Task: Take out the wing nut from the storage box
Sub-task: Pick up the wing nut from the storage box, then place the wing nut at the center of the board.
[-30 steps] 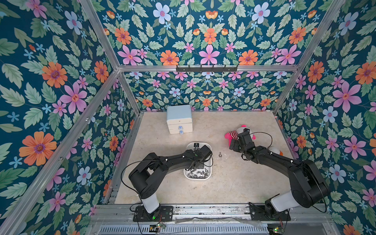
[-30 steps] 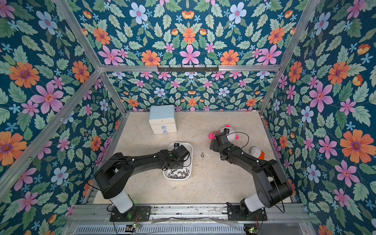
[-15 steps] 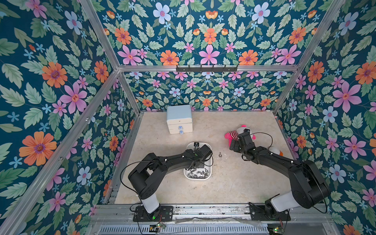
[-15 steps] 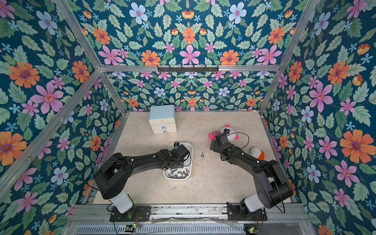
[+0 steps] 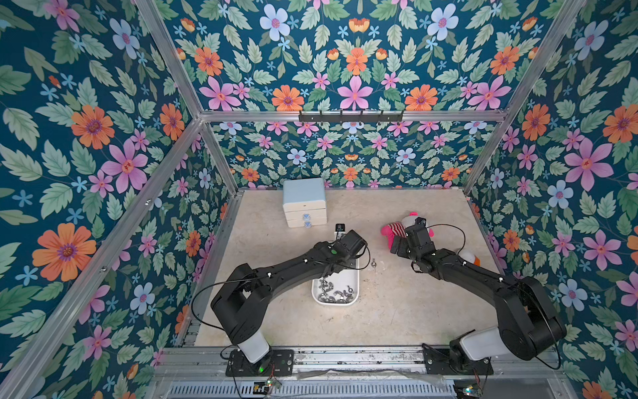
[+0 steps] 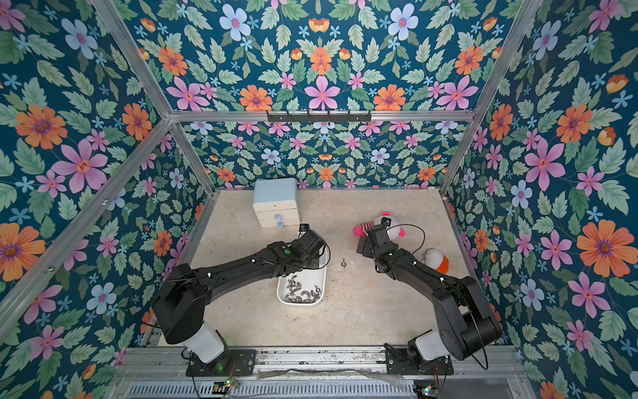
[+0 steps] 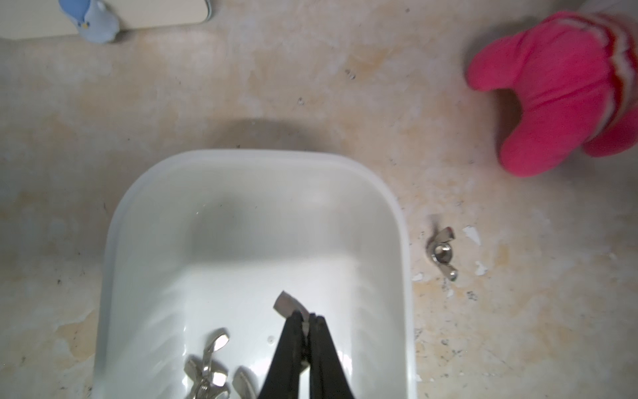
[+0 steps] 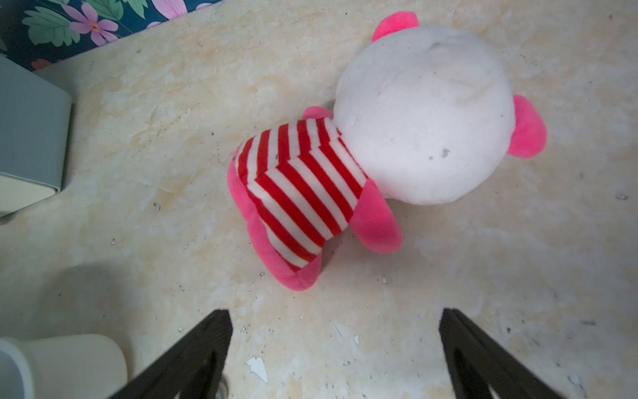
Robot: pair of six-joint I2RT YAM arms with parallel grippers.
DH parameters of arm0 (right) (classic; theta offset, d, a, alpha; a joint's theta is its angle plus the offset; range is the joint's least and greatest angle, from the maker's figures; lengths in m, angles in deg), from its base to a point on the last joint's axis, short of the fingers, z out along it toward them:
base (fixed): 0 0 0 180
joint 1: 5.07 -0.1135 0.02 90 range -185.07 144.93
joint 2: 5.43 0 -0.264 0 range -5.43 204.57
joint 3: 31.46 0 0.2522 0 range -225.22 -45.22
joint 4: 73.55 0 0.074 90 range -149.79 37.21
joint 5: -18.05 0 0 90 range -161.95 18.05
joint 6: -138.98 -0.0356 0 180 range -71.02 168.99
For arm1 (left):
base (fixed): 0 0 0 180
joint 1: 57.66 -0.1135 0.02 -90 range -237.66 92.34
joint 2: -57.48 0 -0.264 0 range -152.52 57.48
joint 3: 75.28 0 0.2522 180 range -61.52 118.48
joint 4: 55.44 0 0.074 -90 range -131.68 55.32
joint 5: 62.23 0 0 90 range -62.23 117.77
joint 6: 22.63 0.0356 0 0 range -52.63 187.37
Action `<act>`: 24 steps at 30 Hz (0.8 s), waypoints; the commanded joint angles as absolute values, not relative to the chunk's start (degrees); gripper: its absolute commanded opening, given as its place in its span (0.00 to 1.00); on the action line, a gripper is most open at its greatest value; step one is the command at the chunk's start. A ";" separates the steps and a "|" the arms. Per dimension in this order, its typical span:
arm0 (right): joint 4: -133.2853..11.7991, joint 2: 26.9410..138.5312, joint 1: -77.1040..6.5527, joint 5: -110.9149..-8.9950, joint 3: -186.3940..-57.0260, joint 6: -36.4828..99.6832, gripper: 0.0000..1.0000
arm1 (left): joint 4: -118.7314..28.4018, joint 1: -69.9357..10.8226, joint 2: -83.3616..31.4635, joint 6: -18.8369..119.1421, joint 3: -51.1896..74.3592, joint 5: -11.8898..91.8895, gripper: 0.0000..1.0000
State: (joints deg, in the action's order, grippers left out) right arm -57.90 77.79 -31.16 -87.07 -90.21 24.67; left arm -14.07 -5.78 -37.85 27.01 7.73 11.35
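The storage box (image 5: 356, 276) (image 6: 324, 276) is a white tub at mid-table with several wing nuts (image 5: 332, 294) (image 7: 207, 366) heaped at its near end. My left wrist (image 5: 348, 243) hangs over its far half. In the left wrist view my left gripper (image 7: 307, 319) is shut on a wing nut (image 7: 286, 305), held above the tub's floor with one metal wing sticking out past the fingertips. Another wing nut (image 5: 373, 264) (image 6: 343, 264) (image 7: 442, 254) lies on the table just right of the tub. My right gripper (image 8: 335, 321) stands open over bare table near the plush toy.
A pale-blue-topped mini chest of drawers (image 5: 304, 202) stands at the back. A pink and white plush toy (image 5: 397, 228) (image 8: 379, 138) lies right of centre by the right wrist. An orange and white object (image 5: 469, 257) sits near the right wall. The white tub's edge shows beside the right gripper in the right wrist view.
My left wrist has risen a little over the tub's far half. The right arm has not moved.
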 commanded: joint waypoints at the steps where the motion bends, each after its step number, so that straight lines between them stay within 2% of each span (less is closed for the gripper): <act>1: -56.39 77.02 -31.20 -88.82 -91.07 24.44 0.99 | -12.97 -5.17 -38.80 29.60 11.57 10.20 0.02; 24: -54.17 72.42 -22.95 -88.76 -88.25 26.35 0.99 | -12.81 -1.49 -56.06 33.45 33.15 13.70 0.01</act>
